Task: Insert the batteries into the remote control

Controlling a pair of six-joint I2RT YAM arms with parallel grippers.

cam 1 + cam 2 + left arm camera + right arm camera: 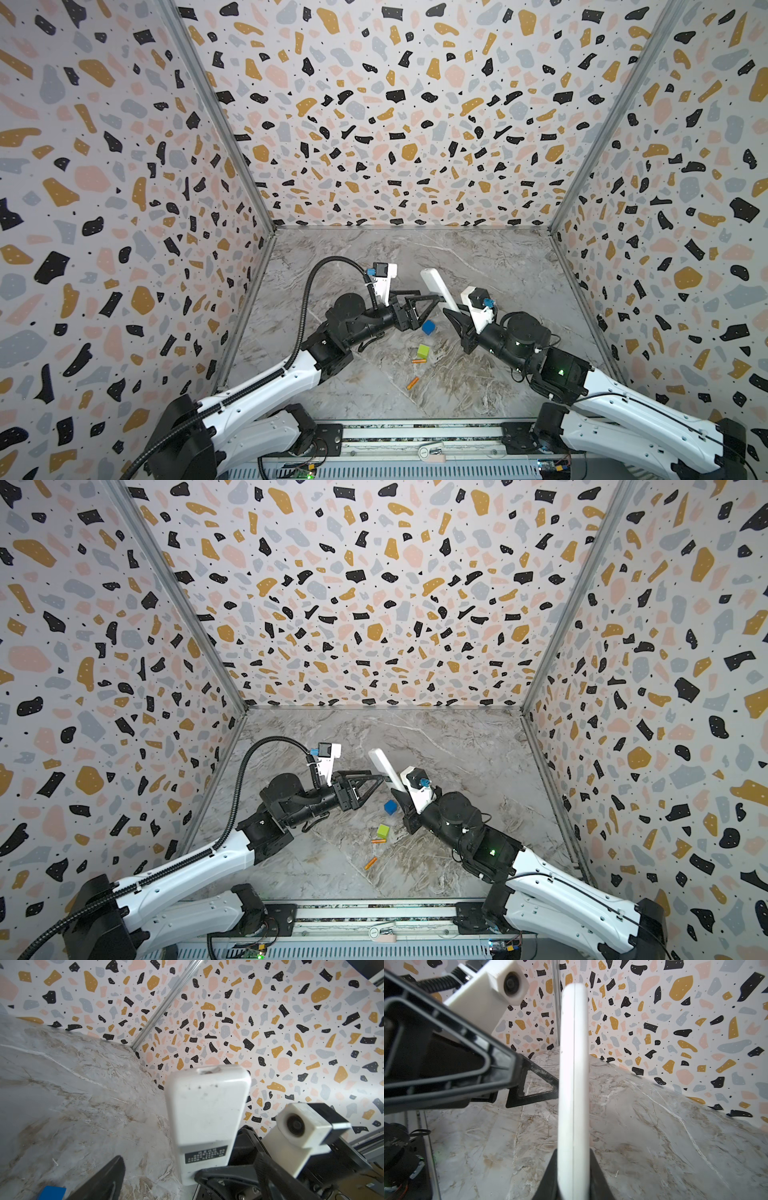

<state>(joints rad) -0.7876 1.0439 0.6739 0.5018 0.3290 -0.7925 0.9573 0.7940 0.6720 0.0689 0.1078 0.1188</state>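
Overhead pair; wrist close-ups sharing remote control [207, 1118]

Far half of desk [478, 253] bare, open passage up to back wall [395, 124]. Mid-desk crowded: remote control [434, 284] stands lifted and tilted, lower end clamped in right tool [453, 316]. Left tool [428, 297], jaws spread wide, sits just beside it; contact cannot be told. Under them, blue cube [428, 327], green cube [423, 351] and two batteries [419, 361] lie strung down the lane between the arms. Desk to either side of that line is free. Side walls [224, 270] hem both flanks.
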